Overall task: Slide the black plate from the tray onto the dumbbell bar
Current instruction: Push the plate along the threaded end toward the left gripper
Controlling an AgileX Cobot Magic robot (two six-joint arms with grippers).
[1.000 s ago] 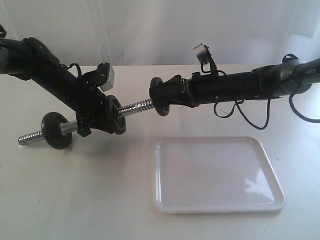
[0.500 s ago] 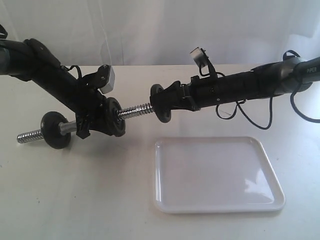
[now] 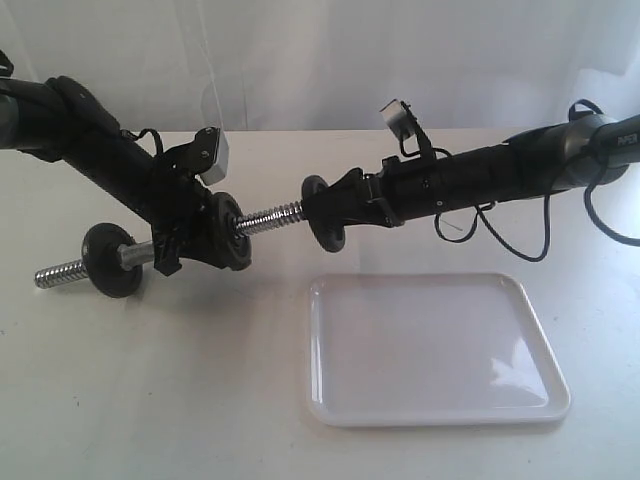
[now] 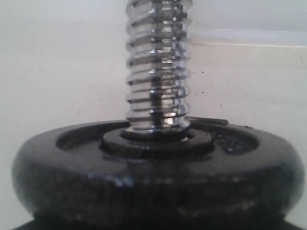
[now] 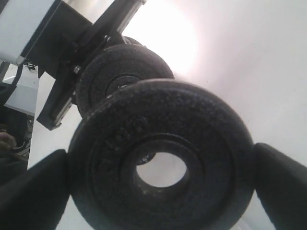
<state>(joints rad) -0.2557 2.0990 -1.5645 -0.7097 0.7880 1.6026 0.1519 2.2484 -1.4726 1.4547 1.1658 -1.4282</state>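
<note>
The black plate is held upright in the air, with my right gripper shut on its rim. In the right wrist view the black plate fills the space between the two fingers, and its hole shows mostly pale background. The dumbbell bar slopes up to the right, and its threaded tip meets the plate's face. My left gripper is shut on the bar's middle, between two other black discs. The threaded bar rises from the nearer disc. The tray lies bare below.
The white table carries only the tray. Loose black cables hang under the right arm, above the tray's far edge. A white backdrop closes off the rear.
My right gripper has lowered and tilted slightly, bringing the plate down against the bar's threaded tip. The left arm and bar have barely shifted.
</note>
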